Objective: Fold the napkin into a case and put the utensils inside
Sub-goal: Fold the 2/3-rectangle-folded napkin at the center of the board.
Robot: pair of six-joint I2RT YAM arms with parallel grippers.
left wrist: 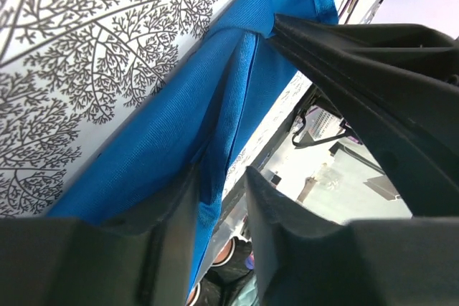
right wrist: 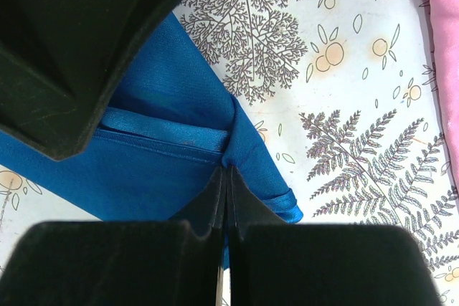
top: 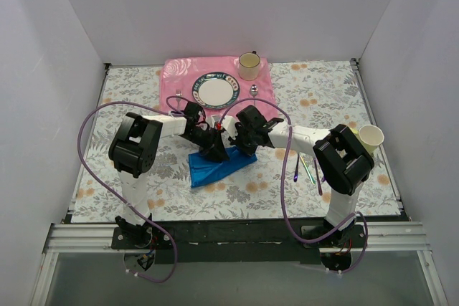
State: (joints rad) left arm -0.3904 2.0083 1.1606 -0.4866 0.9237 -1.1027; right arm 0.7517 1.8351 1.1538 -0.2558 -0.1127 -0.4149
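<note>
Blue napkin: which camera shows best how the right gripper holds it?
Right wrist: the right gripper is shut on the napkin at a hemmed fold. The top view hides the grip itself; the left wrist shows cloth between the parted fingers of the left gripper.

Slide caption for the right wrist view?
Right pincer shut on a fold of the blue napkin over the floral tablecloth, pink placemat at the right edge.

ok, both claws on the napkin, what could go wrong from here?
Right claw pinches only a little of the napkin; it may slip and undo the fold.
Left claw stands open astride a loose pleat; closing could bunch it.
Right elbow sits beside the paper cup and utensils; a swing could knock them.
</note>
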